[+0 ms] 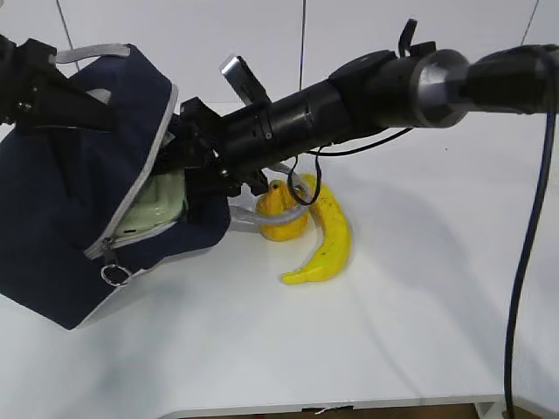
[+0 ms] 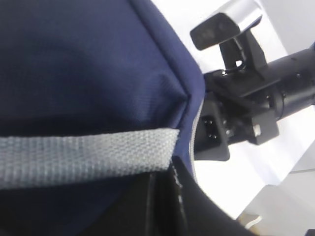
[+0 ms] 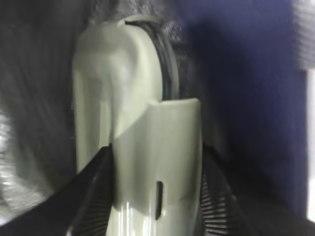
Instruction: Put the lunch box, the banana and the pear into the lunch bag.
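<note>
A: Exterior view: white table [image 1: 393,349], pale paneled wall [image 1: 262,35] behind. Lunch bag [image 1: 52,201] lies left, mouth gaping; pear [image 1: 279,214] and banana [image 1: 327,244] touching, just right of it.

B: Right gripper [image 3: 155,196]?

A: Inside the bag mouth, fingers [image 3: 93,196] clamped on the lunch box [image 3: 133,128], lid edge-on.

B: Left gripper [image 2: 165,196]?

A: Pinched shut on the bag's grey webbing handle [image 2: 83,157], top corner.

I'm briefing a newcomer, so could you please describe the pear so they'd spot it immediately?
Start at the navy lunch bag on the left of the white table. Just right of its opening lie two yellow fruits. The pear is the squat, orange-yellow one nearer the bag, not the long curved banana.
</note>
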Motion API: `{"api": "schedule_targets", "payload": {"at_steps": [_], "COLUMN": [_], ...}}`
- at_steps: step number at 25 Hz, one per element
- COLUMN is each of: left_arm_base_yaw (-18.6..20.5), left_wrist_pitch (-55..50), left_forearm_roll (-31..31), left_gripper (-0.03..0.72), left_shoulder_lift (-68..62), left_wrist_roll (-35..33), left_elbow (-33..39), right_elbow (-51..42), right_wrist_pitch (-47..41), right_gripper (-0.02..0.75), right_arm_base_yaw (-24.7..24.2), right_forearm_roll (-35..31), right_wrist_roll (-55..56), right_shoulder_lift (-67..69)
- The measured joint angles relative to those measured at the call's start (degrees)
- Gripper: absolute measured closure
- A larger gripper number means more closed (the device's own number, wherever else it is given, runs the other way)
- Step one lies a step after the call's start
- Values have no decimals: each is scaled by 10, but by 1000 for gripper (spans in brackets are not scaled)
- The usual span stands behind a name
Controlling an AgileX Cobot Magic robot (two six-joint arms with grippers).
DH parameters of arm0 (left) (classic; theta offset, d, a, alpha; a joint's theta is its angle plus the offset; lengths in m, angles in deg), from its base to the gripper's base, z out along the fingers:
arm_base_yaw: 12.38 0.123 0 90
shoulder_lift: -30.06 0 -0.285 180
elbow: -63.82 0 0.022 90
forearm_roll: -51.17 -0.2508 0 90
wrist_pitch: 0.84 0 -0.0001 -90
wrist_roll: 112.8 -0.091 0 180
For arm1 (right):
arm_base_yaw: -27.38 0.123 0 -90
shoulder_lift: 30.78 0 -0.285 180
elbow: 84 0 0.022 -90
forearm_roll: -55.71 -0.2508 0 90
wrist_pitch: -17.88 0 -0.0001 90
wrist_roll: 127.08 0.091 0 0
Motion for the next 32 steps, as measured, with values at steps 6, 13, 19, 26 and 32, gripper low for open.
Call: {"api": "schedule_targets", "payload": {"at_steps": [6, 13, 19, 26, 32], "left_arm_base_yaw": [0, 0, 0, 0, 0], "left_wrist_pitch": [6, 7, 11, 15, 15], "left_forearm_roll": [-27, -29, -31, -32, -33], "left_gripper": [694, 695, 696, 696, 696], "left_shoulder_lift": [-4, -48, -68, -68, -68], "left_wrist_roll": [-1, -3, -3, -3, -3], "left_elbow": [0, -1, -1, -1, -1], "right_elbow": [15, 15, 15, 15, 15], "right_wrist_pitch": [19, 29, 31, 34, 35], "right_gripper": [344, 344, 344, 344, 336], "right_arm_base_yaw": [4, 4, 4, 4, 4], "right_forearm_roll": [-10, -29, -34, -37, -37], "right_wrist_roll": [-4, -13, -14, -14, -14], "right_shoulder_lift": [26, 53, 66, 74, 74]}}
